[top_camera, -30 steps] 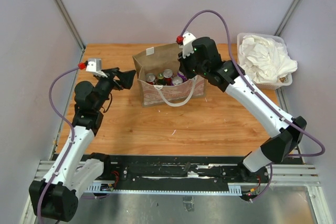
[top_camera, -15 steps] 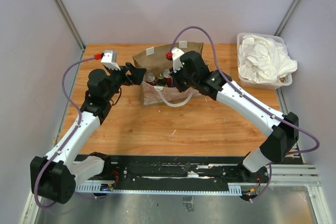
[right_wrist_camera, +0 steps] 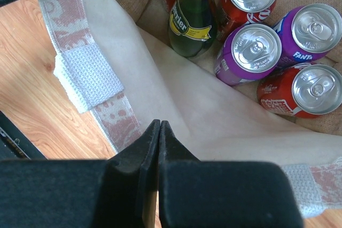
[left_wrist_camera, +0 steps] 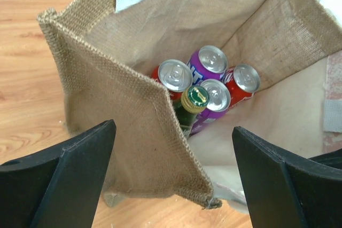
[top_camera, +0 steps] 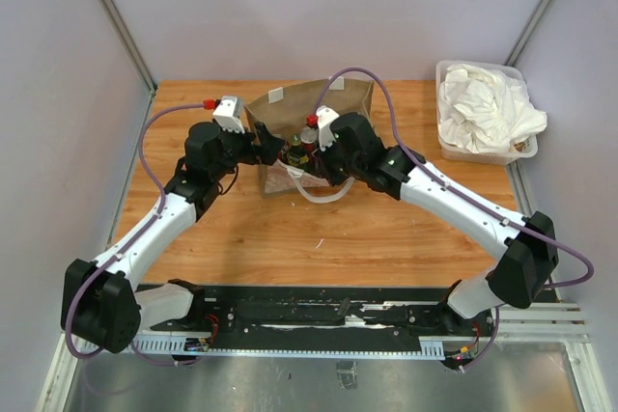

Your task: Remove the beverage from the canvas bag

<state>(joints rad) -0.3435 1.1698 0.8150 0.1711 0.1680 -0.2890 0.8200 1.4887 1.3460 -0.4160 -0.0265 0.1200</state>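
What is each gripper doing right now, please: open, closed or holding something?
Left gripper: open, holding nothing.
Right gripper: shut; whether it pinches the bag cannot be told.

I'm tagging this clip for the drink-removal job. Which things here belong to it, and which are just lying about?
Job in hand: canvas bag; green bottle, red cans and purple cans inside it; left gripper, open; right gripper, shut.
Lying about: clear bin of white cloth.
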